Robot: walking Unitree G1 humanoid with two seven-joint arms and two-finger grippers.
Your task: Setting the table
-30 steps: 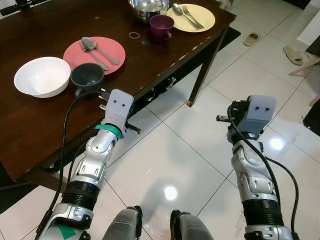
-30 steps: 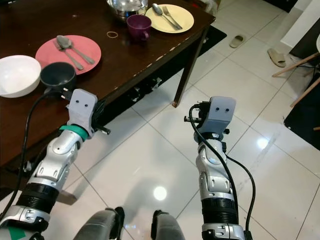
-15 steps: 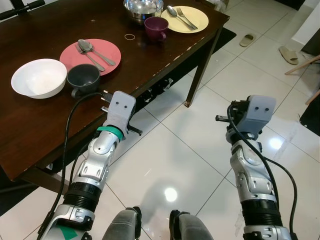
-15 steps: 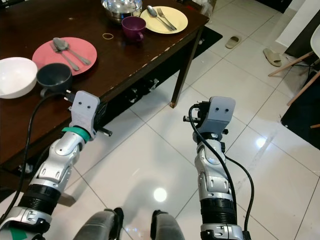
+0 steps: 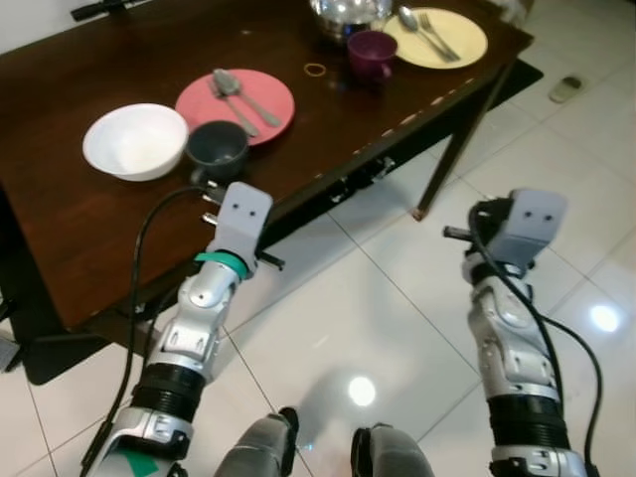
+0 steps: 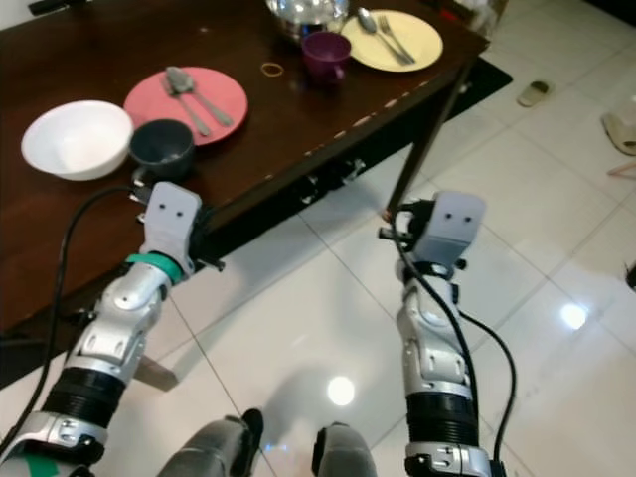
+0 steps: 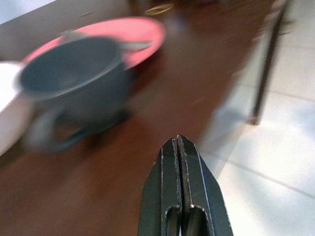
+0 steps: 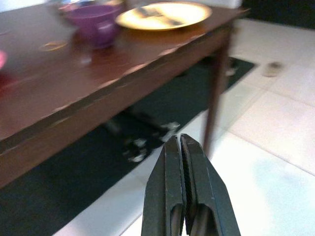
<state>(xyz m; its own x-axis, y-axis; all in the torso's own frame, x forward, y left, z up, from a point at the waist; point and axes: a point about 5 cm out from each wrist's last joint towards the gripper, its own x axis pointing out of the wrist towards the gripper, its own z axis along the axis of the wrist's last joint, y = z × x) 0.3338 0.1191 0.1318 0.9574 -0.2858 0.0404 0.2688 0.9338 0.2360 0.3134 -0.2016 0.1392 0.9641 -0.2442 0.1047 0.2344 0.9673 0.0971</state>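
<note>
**A:** Left wrist view first, since it sits nearest: the left pincer (image 7: 178, 147) has its two black fingers pressed together on nothing, hanging just off the counter (image 5: 89, 238) edge and aimed past the dark grey cup (image 7: 74, 81).

**B:** And the other arm?

**A:** The right pincer (image 8: 181, 147) is closed and empty too, out over the white floor tiles (image 5: 397, 288), well apart from the counter. My guess is that both arms are tucked in for walking, not reaching.

**B:** So what's nearest on the counter?

**A:** The grey cup, handle toward the robot, looking empty. It's just beside the white bowl (image 5: 135, 141), possibly touching it. That bowl is empty as well.

**B:** Behind those?

**A:** A pink plate (image 5: 236, 99) carrying a spoon (image 5: 227, 87) and what looks like a fork (image 5: 260, 106), laid side by side, so that place seems already laid. A small ring-shaped thing (image 5: 315, 70), maybe a rubber band, lies on the bare wood beyond it.

**B:** Farthest end?

**A:** A purple mug (image 5: 371, 52), contents not visible, near a shiny metal bowl (image 5: 350, 14). Next to them is a yellow plate (image 5: 437, 37) holding its own spoon and fork, which looks like a second finished setting, and a slipper (image 5: 570, 88) lies on the floor past the corner
</note>
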